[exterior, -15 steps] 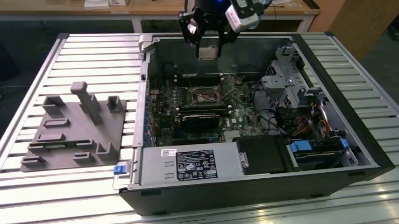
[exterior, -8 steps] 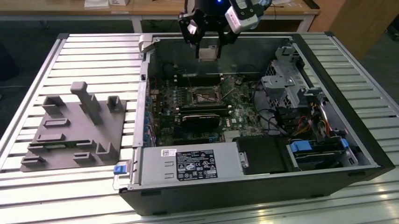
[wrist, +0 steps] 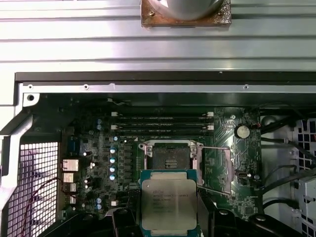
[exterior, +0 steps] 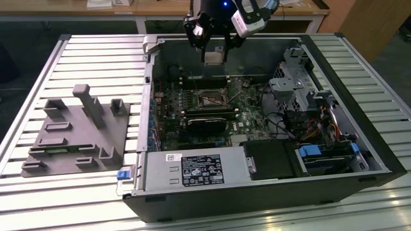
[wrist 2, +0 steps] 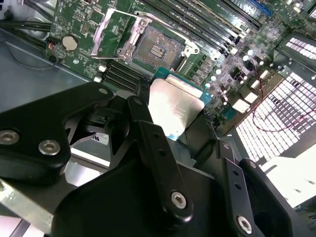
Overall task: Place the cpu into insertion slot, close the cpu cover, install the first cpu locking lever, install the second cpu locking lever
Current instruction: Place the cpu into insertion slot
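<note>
An open computer case [exterior: 257, 195] is laid on a slatted metal table [exterior: 96, 57], with a wooden desk [exterior: 160, 7] behind. The cpu [wrist: 169, 205] is clamped in the gripper [exterior: 214, 55] above the uncovered socket [wrist: 169, 159]. The arm [exterior: 222, 12] is cut off by the exterior view's upper edge.

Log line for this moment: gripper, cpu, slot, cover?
gripper shut on cpu | cpu held above board, not yet seated | insertion slot empty | cpu cover open
</note>
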`<state>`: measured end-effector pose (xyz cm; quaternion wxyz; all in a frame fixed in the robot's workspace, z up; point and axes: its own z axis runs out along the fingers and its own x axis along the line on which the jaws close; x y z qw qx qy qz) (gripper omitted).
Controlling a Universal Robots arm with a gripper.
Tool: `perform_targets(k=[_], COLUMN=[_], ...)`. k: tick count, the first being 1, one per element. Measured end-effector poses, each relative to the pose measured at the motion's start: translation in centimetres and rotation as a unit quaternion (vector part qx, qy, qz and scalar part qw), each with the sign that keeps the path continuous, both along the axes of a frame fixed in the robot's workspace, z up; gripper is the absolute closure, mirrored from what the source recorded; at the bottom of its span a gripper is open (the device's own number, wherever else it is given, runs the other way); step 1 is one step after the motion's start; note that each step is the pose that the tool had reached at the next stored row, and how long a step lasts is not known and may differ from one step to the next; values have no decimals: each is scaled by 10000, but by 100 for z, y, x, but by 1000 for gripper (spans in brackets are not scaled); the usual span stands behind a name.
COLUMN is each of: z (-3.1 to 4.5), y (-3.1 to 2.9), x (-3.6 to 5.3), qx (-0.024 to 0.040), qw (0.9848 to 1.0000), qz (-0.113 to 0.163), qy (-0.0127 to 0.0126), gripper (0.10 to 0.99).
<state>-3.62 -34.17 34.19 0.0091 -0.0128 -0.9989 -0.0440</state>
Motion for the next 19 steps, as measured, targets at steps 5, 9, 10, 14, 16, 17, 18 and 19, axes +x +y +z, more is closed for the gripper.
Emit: perform_targets(k=[5,9,10,14,16,17,18,19], z=[-86,-158,-177,-246,-279,-296,-312,-331], y=[0,0,0,0,0,0,0,0], x=[0,0,0,0,0,0,0,0], qx=[0,0,0,-1,0,0,0,0], qw=[10000,10000,10000,10000,10000,10000,10000,10000], qz=[0,0,0,0,0,0,0,0], qy=[0,0,0,1,0,0,0,0], gripper=[549,549,549,549,549,549,549,549])
